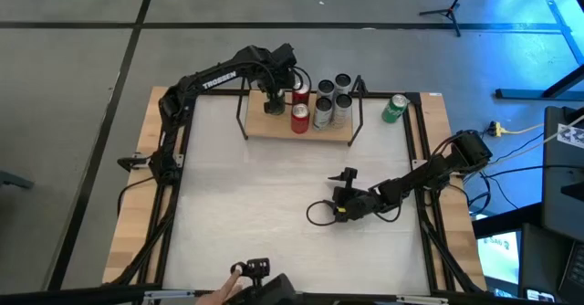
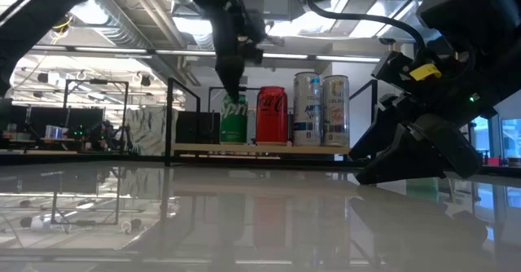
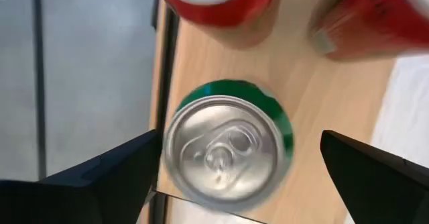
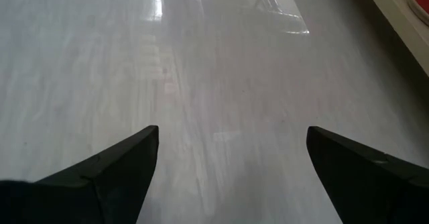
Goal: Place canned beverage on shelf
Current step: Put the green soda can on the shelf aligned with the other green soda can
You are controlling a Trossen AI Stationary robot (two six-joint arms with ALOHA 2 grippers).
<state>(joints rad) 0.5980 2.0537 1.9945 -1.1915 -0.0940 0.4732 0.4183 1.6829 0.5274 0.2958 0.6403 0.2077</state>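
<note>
Hovering directly above a green aluminium drink can point(image 3: 228, 150), the left gripper point(image 3: 234, 177) has its two dark fingers spread wide, one on either side of the can's silver top, with a clear gap to only one, so nothing is pinched. Beneath the claw, that green can stands upright at the end of the small light-wood shelf with a thin black rod frame point(image 1: 274, 128), close to the shelf's edge. Just beyond the claw on the same board stand two red cans point(image 1: 299, 117), and farther along from them a cluster of silver-grey cans point(image 1: 323, 110), all upright. Past the far end of the shelf from the claw, off the board, another green can point(image 1: 394, 109) stands on the white tabletop point(image 1: 255, 186). Well away from the shelf, the right gripper point(image 1: 349, 173) rests low over the bare tabletop, its fingers also spread apart and holding nothing. At the near table edge, a person's hand point(image 1: 222, 294) shows beside a dark device.
</note>
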